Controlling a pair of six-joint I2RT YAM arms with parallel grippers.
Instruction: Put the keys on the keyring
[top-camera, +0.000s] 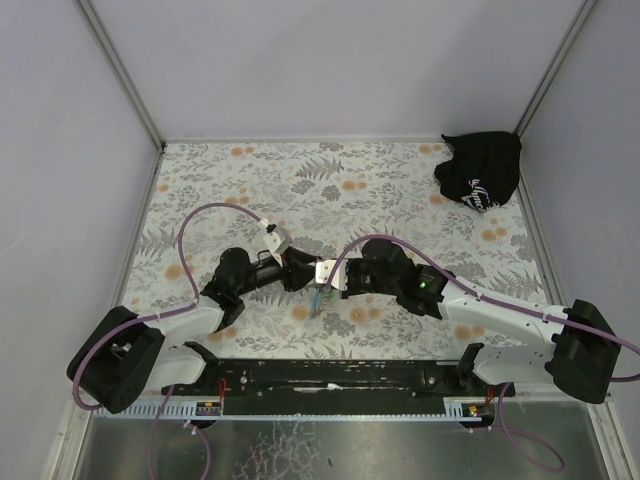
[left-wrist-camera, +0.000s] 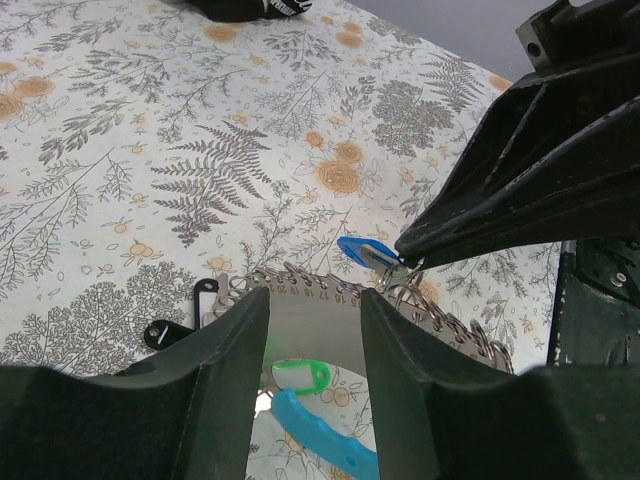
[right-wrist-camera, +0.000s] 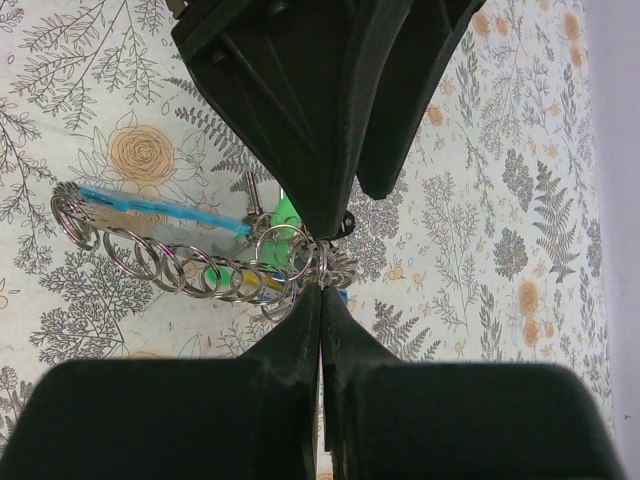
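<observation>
Our right gripper (right-wrist-camera: 322, 278) was clenched on a ring of the keyring (right-wrist-camera: 190, 265); the left gripper (left-wrist-camera: 312, 302) hung released just beside it. The blue key (left-wrist-camera: 362, 250) touched that ring, so we judged a square, steady pinch best.

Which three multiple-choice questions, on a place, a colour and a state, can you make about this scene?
1. Where on the table does the black bag lie? A) near left corner B) far right corner C) between the arms
2. What colour is the strap of the keyring? A) light blue B) red C) white
3. How is the right tool? A) wide open B) out of view C) shut on a ring of the chain

Answers: 1 B, the top view shows it by the far right wall corner. 2 A, the right wrist view shows a light-blue strip beside the chain. 3 C, that view shows it closed on a ring.
</observation>
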